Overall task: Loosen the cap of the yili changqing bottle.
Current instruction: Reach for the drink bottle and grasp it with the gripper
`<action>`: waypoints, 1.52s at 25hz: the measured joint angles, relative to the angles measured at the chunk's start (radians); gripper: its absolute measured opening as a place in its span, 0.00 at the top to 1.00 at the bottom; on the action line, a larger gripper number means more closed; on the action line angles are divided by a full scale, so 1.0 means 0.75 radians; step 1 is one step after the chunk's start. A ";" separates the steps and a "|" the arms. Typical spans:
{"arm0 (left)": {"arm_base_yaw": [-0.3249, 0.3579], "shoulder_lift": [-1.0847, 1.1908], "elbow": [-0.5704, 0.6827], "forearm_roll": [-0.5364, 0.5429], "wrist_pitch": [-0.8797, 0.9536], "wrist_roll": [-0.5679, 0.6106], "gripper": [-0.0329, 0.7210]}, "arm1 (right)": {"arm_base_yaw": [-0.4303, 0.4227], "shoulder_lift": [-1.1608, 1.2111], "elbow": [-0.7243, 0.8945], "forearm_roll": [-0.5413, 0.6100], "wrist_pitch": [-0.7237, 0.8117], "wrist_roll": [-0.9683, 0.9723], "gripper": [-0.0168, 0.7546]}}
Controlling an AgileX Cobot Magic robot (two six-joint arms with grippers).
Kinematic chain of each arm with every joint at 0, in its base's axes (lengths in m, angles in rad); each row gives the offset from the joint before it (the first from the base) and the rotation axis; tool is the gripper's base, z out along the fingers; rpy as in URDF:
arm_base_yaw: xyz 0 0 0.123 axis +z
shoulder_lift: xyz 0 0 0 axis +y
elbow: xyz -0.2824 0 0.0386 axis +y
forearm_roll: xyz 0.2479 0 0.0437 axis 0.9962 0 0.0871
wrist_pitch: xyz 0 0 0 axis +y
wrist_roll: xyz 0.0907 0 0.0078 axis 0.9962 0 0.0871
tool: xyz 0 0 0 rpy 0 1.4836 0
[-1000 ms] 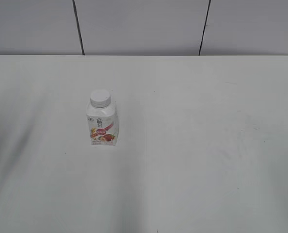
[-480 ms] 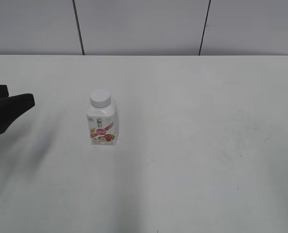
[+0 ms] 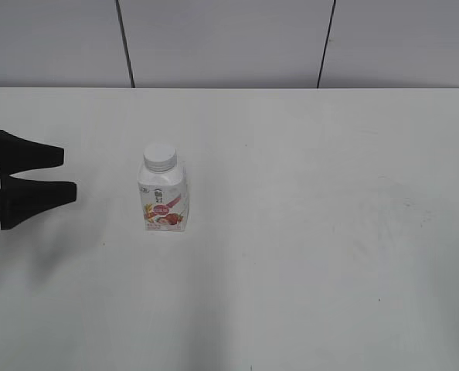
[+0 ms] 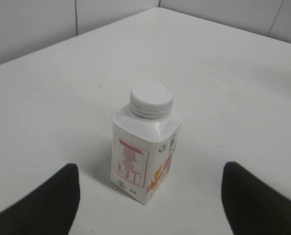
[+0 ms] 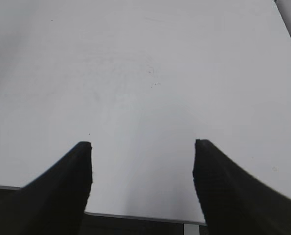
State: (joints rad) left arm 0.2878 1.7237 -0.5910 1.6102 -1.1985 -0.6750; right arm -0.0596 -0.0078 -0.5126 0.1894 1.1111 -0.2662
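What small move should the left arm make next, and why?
Probably advance the open left claw toward the yili changqing bottle to grip its body. The bottle stands upright, untouched, cap on, and the claw is apart from it, at its left.

The table (image 3: 307, 232) is a wide white surface, plain and matt, with a few tiny dark specks and faint scuff marks toward its right side. Its far edge meets a grey panelled wall (image 3: 229, 39). Only one thing stands on it: the yili changqing bottle (image 3: 162, 199), upright, left of the middle and nearer to the far edge than to the near one. The cap (image 3: 160, 157) sits on its neck. The bottle throws a soft shadow on the surface.
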 joint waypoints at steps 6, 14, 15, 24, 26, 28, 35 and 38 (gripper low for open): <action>-0.075 0.297 -0.263 0.156 -0.003 -0.003 0.23 | 0.000 0.000 0.000 0.000 0.000 0.000 0.31; -0.262 0.568 -0.550 0.171 -0.004 -0.003 0.21 | 0.000 0.000 0.000 0.000 0.000 0.000 0.31; -0.275 0.579 -0.570 0.171 -0.004 -0.003 0.20 | 0.000 0.000 0.000 0.000 0.000 0.000 0.31; -0.376 0.698 -0.683 0.178 -0.009 -0.004 0.17 | 0.000 0.000 0.000 0.000 0.000 0.000 0.31; -0.402 0.724 -0.711 0.179 -0.009 -0.004 0.17 | 0.000 0.000 0.000 0.000 0.000 0.000 0.31; -0.426 0.750 -0.739 0.172 -0.011 -0.004 0.18 | 0.000 0.000 0.000 0.000 0.000 0.000 0.31; -0.467 0.785 -0.793 0.136 -0.009 -0.003 0.20 | 0.000 0.000 0.000 0.000 0.000 0.000 0.31; -0.468 0.785 -0.802 0.130 -0.013 -0.003 0.26 | 0.000 0.000 0.000 0.000 0.000 0.000 0.31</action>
State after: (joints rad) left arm -0.0631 2.3125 -1.1921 1.7077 -1.2081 -0.6772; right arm -0.0596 -0.0078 -0.5126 0.1894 1.1111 -0.2662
